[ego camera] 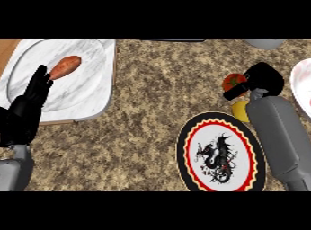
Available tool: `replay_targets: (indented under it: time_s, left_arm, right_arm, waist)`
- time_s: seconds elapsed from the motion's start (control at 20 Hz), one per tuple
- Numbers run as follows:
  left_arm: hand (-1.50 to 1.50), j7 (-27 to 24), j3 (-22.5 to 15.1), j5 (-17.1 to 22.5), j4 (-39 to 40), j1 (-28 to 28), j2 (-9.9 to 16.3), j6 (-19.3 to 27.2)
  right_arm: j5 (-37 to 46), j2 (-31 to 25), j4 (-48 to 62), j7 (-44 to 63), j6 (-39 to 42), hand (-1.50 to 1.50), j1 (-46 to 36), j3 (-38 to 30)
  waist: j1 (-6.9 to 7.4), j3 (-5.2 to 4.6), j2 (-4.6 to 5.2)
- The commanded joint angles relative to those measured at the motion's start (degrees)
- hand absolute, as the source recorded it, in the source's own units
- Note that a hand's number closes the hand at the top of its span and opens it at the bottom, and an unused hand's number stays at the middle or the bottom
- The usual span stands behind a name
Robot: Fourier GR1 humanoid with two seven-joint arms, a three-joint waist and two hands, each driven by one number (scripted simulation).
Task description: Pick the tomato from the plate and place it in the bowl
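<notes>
A red tomato (pixel 233 81) with a green stem shows at the right, above the counter, with my right hand (pixel 259 81) curled round it from the right. Below it lies the round plate (pixel 219 153), red-rimmed with a black dragon on white, with nothing on it. The white bowl (pixel 308 92) with red markings stands at the right edge, just right of my right hand. My left hand (pixel 24 112) rests open at the left, its fingers pointing up over the marble board.
A white marble board (pixel 72 76) at the upper left carries an orange sweet potato (pixel 65 67). A yellow object (pixel 240 110) peeks out beside my right forearm. A grey object (pixel 264 43) sits at the top edge. Speckled granite counter lies between.
</notes>
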Motion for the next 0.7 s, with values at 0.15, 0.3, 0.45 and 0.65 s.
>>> replay_targets:
  time_s: [0.15,0.3,0.45,0.65]
  left_arm:
    - [0.00,-0.8,0.7,-0.5,0.7,1.4,-0.7,0.7]
    - [0.00,-0.3,1.9,0.3,1.1,1.0,0.9,-0.4]
    - [0.00,-1.1,1.5,-0.7,2.0,0.7,-0.2,0.6]
    - [0.00,1.0,2.6,0.8,-2.1,2.4,0.7,-0.5]
  right_arm:
    - [9.5,-4.1,8.3,4.1,-6.5,1.50,-11.5,1.9]
    - [15.6,-5.1,5.7,10.3,-10.7,1.50,-15.8,3.7]
    - [17.6,-5.9,2.3,13.5,-9.5,1.50,-19.5,3.4]
    - [18.4,-9.5,2.1,10.9,-12.2,1.50,-18.4,0.4]
  waist:
    - [-1.56,0.01,-0.73]
    - [-1.68,-0.04,-0.89]
    - [-2.81,-0.04,-1.12]
    - [-2.55,0.03,-1.07]
